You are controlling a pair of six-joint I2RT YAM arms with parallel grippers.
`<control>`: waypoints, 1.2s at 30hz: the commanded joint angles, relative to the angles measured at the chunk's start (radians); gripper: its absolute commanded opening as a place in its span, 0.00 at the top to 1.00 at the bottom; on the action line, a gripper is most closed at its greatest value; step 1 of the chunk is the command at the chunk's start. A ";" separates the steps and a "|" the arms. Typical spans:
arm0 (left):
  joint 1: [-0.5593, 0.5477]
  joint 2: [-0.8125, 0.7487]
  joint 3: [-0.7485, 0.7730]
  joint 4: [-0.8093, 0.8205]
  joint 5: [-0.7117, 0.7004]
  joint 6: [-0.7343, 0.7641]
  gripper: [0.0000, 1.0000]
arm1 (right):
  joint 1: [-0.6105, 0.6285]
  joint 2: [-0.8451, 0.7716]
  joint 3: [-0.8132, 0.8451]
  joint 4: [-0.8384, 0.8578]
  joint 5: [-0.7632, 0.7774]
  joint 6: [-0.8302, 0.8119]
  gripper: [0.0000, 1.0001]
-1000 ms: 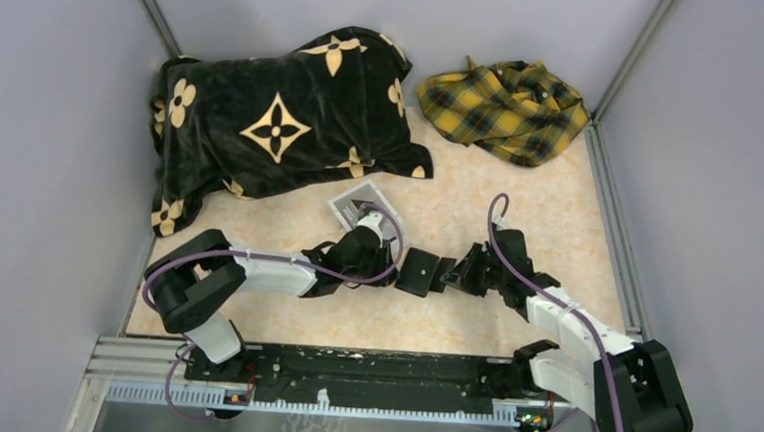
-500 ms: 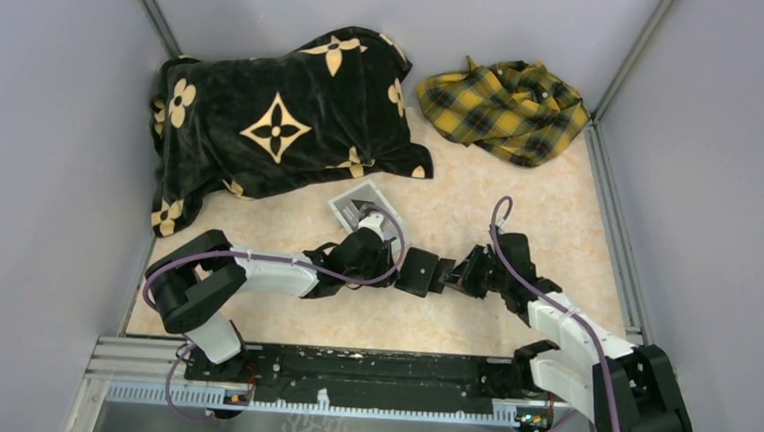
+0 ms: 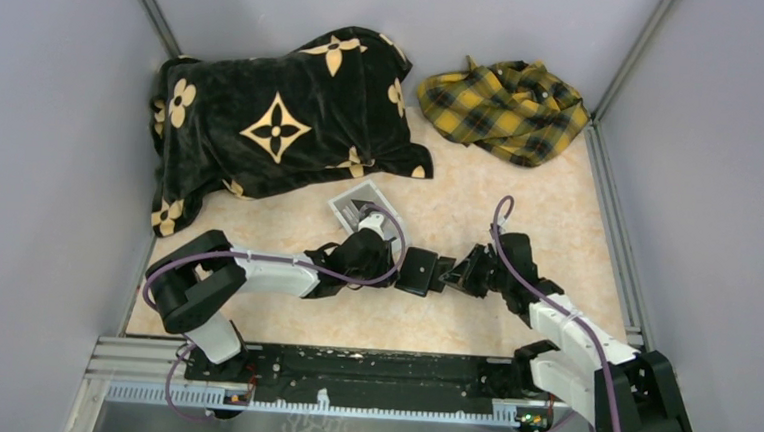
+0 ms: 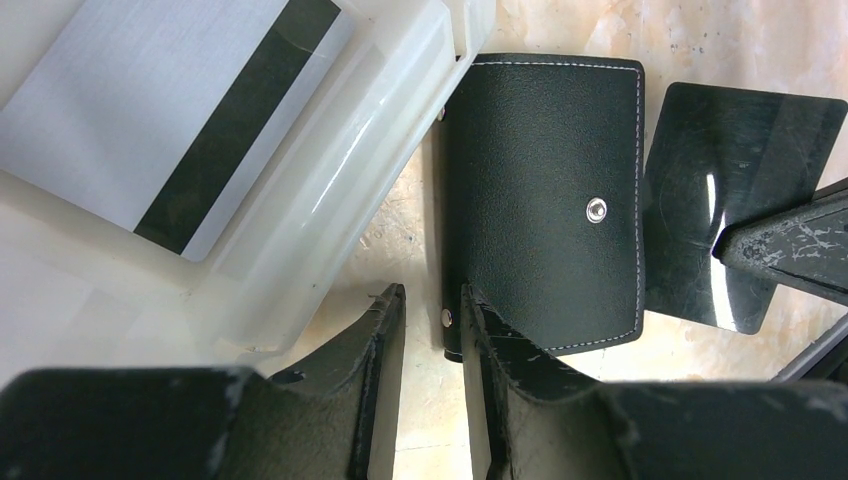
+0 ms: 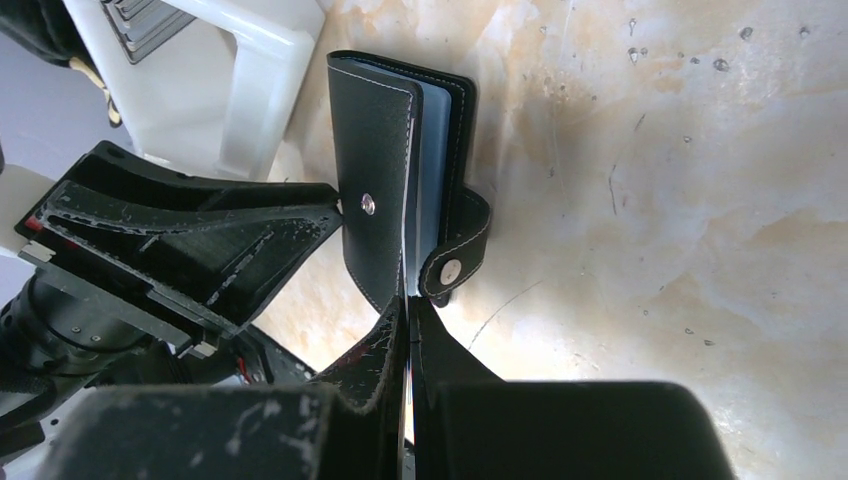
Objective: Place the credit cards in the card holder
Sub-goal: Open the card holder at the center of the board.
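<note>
Right gripper [image 5: 408,305] shifted; its card [image 4: 705,190] touches card holder [image 4: 540,190].

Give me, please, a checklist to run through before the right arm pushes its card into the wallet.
1. Right tool shut on the dark card: ok.
2. Card's edge at the card holder opening, between cover and grey slots: ok; which slot, cannot tell.
3. Card holder braced: left tool has jaws apart astride its corner, not clamped: cannot tell.
4. Strap unsnapped and beside the card's path: ok.
5. Silver card lying in the white box, unobstructed for later: ok.
</note>
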 commanded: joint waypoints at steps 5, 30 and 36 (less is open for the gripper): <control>-0.017 0.041 0.005 -0.108 -0.002 0.003 0.66 | -0.007 -0.011 0.019 -0.015 0.005 -0.055 1.00; -0.027 0.068 0.009 -0.109 -0.001 -0.004 0.67 | -0.008 0.061 -0.050 0.140 -0.041 -0.036 1.00; -0.030 0.072 0.004 -0.110 -0.004 -0.009 0.67 | -0.008 0.058 -0.065 0.168 -0.047 -0.029 1.00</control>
